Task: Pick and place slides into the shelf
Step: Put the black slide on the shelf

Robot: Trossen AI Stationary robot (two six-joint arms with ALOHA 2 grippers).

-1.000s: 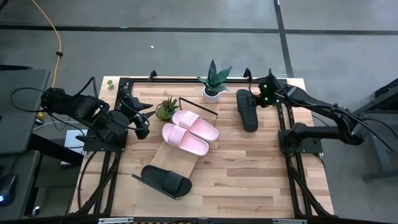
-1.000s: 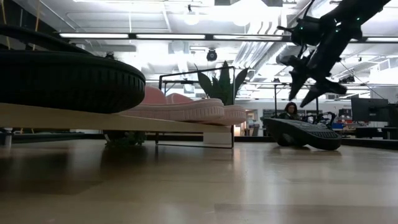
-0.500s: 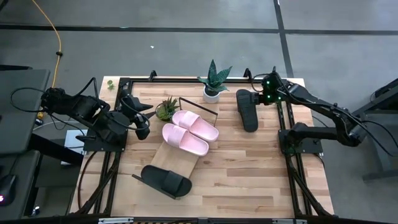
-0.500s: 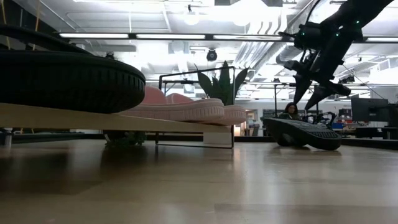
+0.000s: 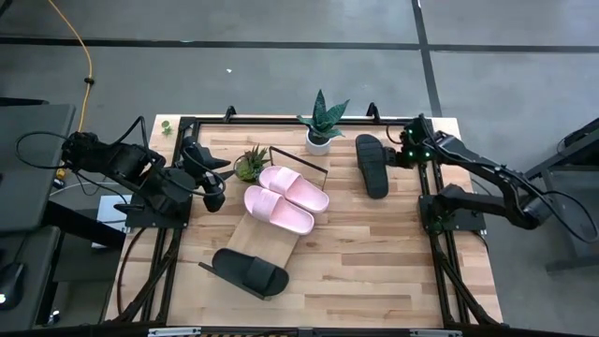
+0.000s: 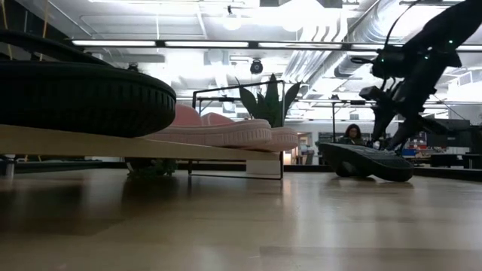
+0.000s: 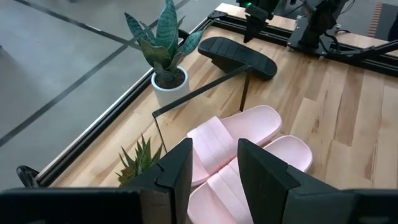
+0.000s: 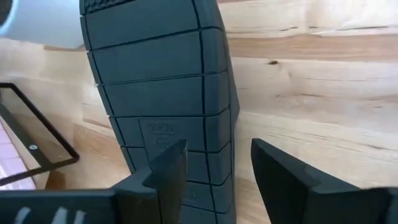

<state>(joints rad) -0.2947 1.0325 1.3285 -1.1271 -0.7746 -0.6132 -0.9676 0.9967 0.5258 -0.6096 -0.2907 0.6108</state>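
Slides: two pink ones [image 5: 285,198] and a black one [image 5: 249,270] lie on the shelf [image 5: 269,239]; another black slide [image 5: 372,165] lies sole-up on the far-right tabletop [image 5: 374,253]. Right hand [image 5: 397,153] hovers open beside it, holding nothing. Left hand [image 5: 211,180] waits open at the left.

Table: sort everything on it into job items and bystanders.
Job:
- two pink slides, on the shelf
- black slide, on the shelf's near end
- upturned black slide, on the table by the open right gripper

Bystanders:
- potted plant
- small succulent
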